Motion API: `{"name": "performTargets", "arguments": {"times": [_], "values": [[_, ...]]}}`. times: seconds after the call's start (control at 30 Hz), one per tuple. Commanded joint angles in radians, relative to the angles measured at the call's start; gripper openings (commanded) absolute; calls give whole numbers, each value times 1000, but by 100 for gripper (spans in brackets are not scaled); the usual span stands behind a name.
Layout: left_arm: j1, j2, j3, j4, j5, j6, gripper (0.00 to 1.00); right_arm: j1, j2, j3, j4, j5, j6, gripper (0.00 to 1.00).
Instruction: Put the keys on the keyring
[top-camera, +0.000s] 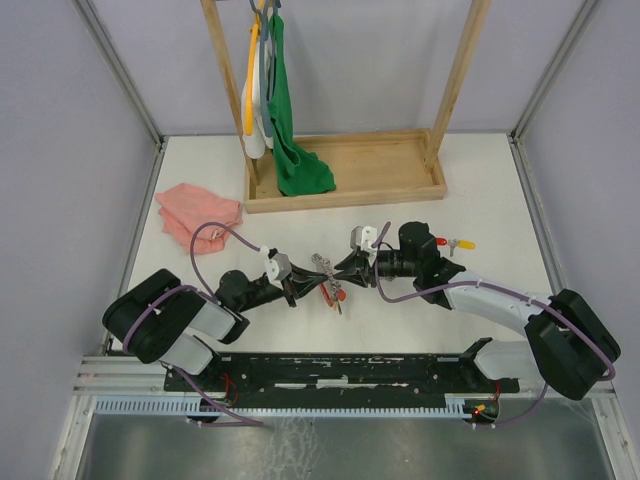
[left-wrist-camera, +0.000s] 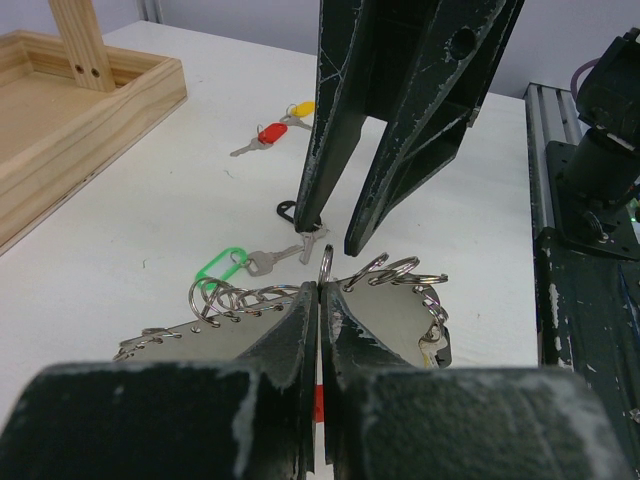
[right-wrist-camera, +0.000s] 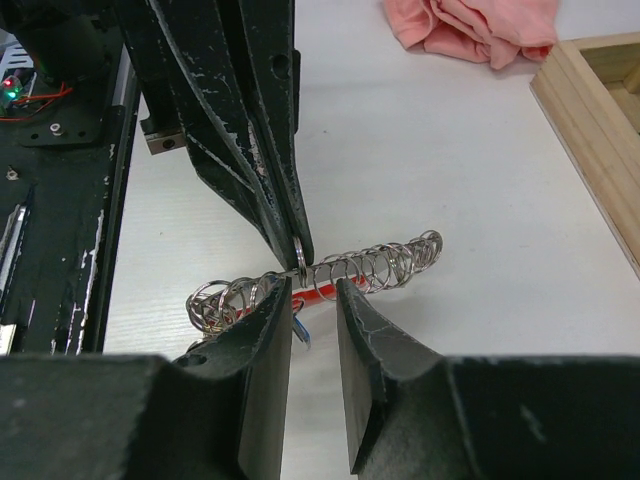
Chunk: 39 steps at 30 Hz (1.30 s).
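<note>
While left pincer (left-wrist-camera: 320, 295) clamps keyring (left-wrist-camera: 385, 270), right pincer (right-wrist-camera: 313, 290) part-open beside it, nothing clamped.

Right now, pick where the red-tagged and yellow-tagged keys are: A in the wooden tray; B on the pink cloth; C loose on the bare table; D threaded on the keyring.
C: the red-tagged key and the yellow-tagged key lie side by side on the white table, apart from the keyring.

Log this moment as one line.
left claw: shut on keyring | right claw: open, tips at keyring | red-tagged key: loose on table
</note>
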Motion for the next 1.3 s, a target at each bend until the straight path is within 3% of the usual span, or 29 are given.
{"name": "performTargets", "arguments": {"times": [0.0,0.73,0.9,1.03,1.27], "values": [[-1,-28,13,209,13,-14,3,0,12,7,57,-66,-27,32],[-2,-33,28,209,70,-25,3,1,63,51,85,-119,-23,21],[-1,-36,29,208,102,2,3,2,68,62,75,-131,-31,11],[-1,-32,21,207,134,58,3,6,57,92,-30,-129,-99,2],[-1,-3,21,199,151,147,10,94,18,193,-365,39,-347,1]]}}
